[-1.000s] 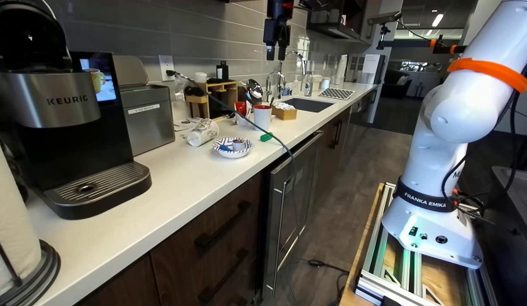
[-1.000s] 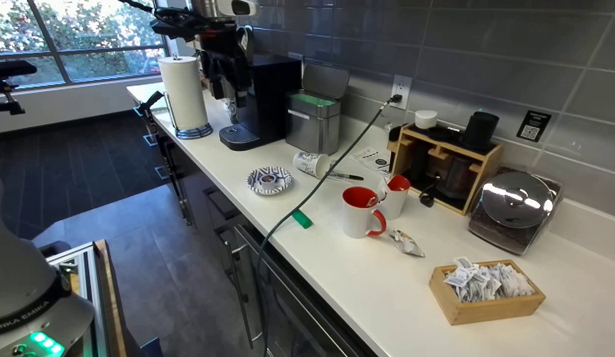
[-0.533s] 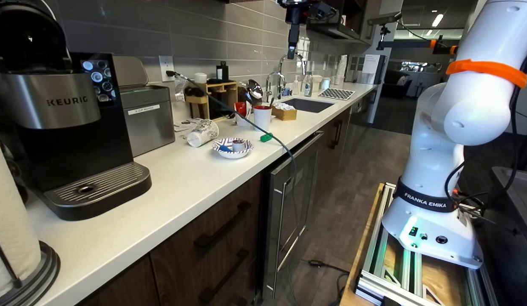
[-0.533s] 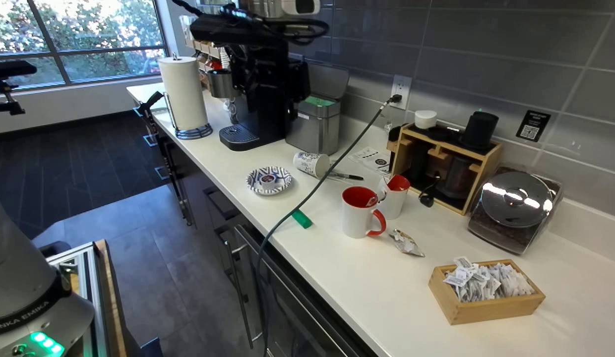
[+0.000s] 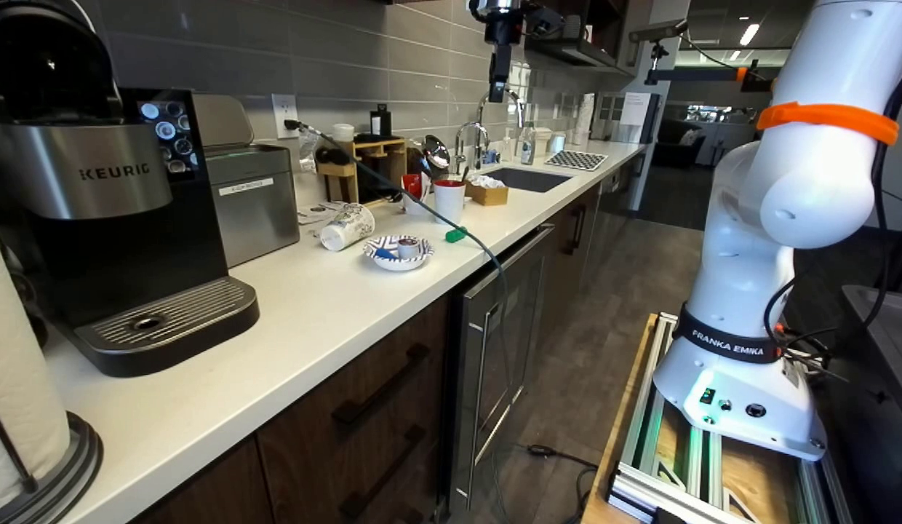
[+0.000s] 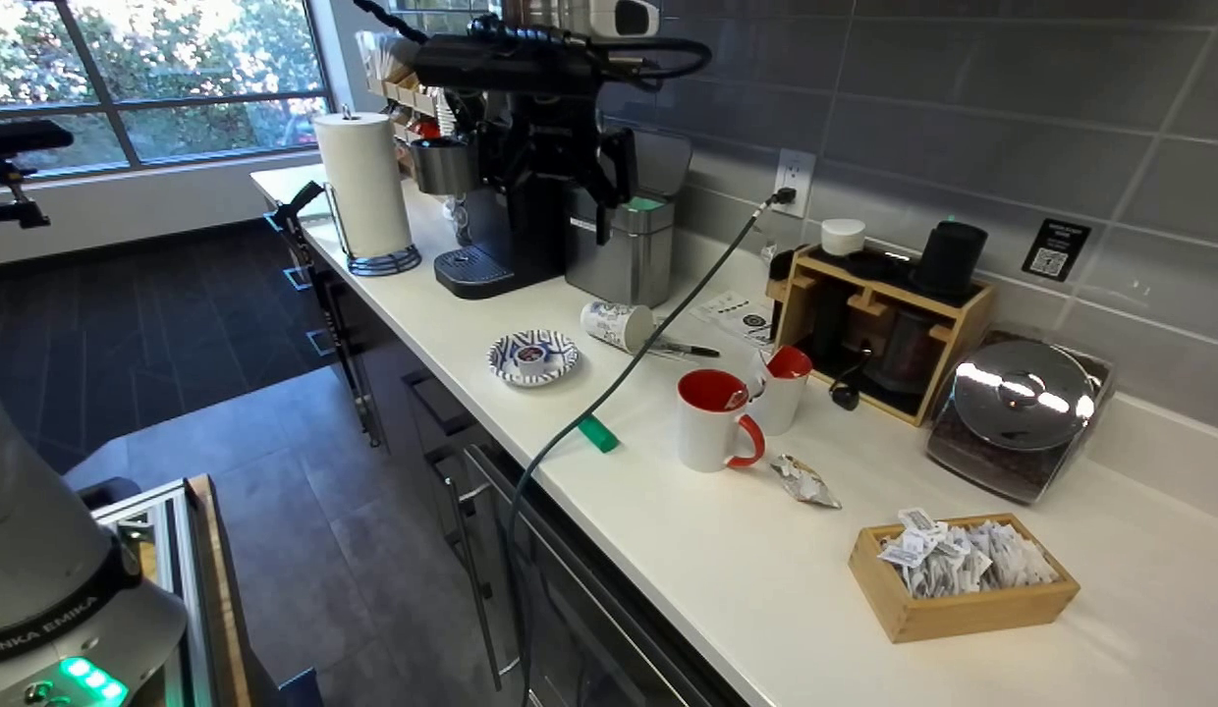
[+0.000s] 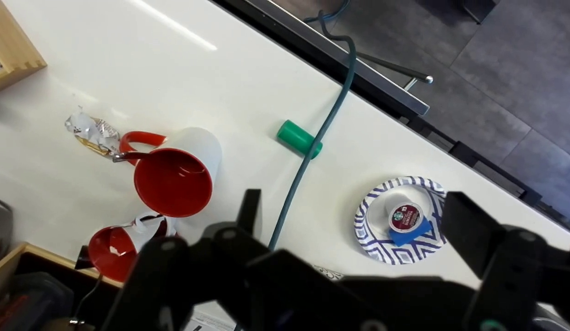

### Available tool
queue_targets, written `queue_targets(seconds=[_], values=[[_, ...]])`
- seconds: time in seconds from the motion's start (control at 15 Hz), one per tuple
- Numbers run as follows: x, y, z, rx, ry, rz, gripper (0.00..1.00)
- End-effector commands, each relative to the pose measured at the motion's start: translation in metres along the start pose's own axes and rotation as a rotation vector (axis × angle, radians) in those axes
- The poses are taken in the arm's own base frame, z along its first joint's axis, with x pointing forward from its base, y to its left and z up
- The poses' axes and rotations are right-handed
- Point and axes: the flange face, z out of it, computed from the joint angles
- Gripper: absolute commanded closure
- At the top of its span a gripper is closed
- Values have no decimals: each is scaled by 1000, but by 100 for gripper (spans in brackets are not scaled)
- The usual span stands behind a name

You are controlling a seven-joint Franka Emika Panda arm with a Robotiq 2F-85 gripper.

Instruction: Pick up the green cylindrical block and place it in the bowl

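Note:
The green cylindrical block (image 7: 296, 138) lies on its side on the white counter near its front edge. It also shows in both exterior views (image 5: 456, 235) (image 6: 598, 434). A dark cord crosses over one end of it in the wrist view. The bowl (image 7: 395, 255), a shallow paper one with a blue-and-white pattern, stands near the block and shows in both exterior views (image 5: 398, 263) (image 6: 560, 372). It holds a coffee pod (image 7: 406, 217) and a blue piece (image 7: 410, 234). My gripper (image 7: 354, 204) is open and empty, high above the counter in both exterior views (image 5: 498, 91) (image 6: 560, 201).
The cord (image 7: 328, 117) runs from the wall outlet (image 6: 795, 183) across the counter and over its front edge. Red-and-white mugs (image 6: 705, 432) stand beside the block. A tipped paper cup (image 6: 617, 324), the coffee machine (image 5: 124, 218), a metal bin (image 5: 258, 196) and a wooden packet box (image 6: 948, 624) are around.
My gripper has turned about its vertical axis and moved to the right in both exterior views, with only slight motion in the last half second. The block and bowl have not moved.

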Motion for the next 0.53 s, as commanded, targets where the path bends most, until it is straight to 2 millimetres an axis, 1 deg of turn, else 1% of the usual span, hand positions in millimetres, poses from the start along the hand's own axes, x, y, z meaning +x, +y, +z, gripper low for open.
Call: queue_targets(seconds=[0.0, 0.07, 0.2, 0.4, 0.47], values=[[-7, -14, -2, 8, 18, -173, 0], [-17, -22, 0, 4, 23, -226, 0], [-27, -35, 17, 16, 13, -337, 0], [-43, -58, 52, 56, 7, -501, 0], [-45, -66, 64, 64, 10, -555, 0]])
